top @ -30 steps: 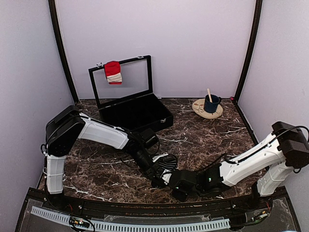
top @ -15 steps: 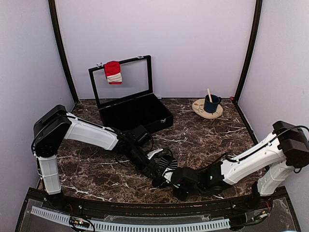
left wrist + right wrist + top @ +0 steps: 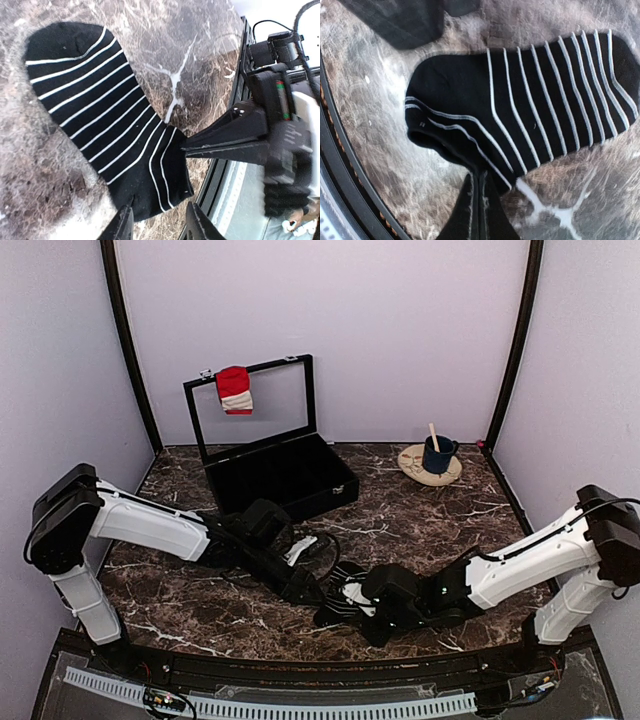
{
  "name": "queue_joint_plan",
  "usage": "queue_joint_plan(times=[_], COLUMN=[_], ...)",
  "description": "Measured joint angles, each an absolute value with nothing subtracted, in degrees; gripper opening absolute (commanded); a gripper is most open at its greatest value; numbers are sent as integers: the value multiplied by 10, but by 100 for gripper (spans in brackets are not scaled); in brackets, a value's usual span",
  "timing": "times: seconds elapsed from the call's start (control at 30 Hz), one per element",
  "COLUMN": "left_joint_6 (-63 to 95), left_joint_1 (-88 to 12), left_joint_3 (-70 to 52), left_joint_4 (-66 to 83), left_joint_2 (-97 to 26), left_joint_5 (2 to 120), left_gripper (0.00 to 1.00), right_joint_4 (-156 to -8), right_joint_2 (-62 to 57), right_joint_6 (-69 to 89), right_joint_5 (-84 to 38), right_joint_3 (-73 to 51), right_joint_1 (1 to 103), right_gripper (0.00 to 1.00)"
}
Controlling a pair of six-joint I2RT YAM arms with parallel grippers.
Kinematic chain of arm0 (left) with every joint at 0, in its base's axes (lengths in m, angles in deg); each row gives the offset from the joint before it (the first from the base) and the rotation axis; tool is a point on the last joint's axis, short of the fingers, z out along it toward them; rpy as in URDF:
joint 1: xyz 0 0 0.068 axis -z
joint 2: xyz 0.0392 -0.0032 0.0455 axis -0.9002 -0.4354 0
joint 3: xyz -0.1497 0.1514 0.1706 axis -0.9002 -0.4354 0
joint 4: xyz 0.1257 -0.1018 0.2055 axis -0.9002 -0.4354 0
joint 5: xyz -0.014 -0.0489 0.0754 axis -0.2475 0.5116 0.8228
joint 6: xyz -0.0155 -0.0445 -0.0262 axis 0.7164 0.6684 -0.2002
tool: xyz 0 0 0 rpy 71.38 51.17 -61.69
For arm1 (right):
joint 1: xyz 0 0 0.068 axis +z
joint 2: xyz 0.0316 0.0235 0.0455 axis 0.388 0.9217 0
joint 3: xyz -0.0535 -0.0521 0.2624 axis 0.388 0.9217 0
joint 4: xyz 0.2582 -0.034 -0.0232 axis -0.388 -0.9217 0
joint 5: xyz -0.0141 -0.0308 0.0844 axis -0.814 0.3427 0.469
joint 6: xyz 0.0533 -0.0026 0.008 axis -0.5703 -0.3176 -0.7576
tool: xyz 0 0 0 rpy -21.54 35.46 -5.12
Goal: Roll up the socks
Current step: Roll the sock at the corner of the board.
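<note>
Right gripper (image 3: pixel 478 185) is pinching sock (image 3: pixel 530 110) edge shut, anchoring it; left gripper (image 3: pixel 160 209) is hovering by sock's near end, half-wide, probably to start rolling.

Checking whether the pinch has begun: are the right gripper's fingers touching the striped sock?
Touching. The right wrist view shows the right gripper, fingers shut, meeting the edge of the striped sock with no gap showing.

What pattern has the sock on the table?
The sock is black with thin white stripes; best in left wrist view.
</note>
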State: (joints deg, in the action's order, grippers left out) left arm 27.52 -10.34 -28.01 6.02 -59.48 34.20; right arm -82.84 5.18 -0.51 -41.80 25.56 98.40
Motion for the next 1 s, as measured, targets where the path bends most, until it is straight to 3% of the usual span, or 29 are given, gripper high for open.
queue_joint_plan(times=[1.0], left_joint_6=[123], left_joint_1=[29], left_joint_3=[-346], left_joint_4=[116], left_joint_2=[-467], left_joint_5=[563], left_gripper=[33], right_joint_4=[-944], right_joint_2=[132], right_joint_6=[-31], right_joint_5=[-123], right_joint_3=[152], right_joint_1=[832], right_gripper=[0])
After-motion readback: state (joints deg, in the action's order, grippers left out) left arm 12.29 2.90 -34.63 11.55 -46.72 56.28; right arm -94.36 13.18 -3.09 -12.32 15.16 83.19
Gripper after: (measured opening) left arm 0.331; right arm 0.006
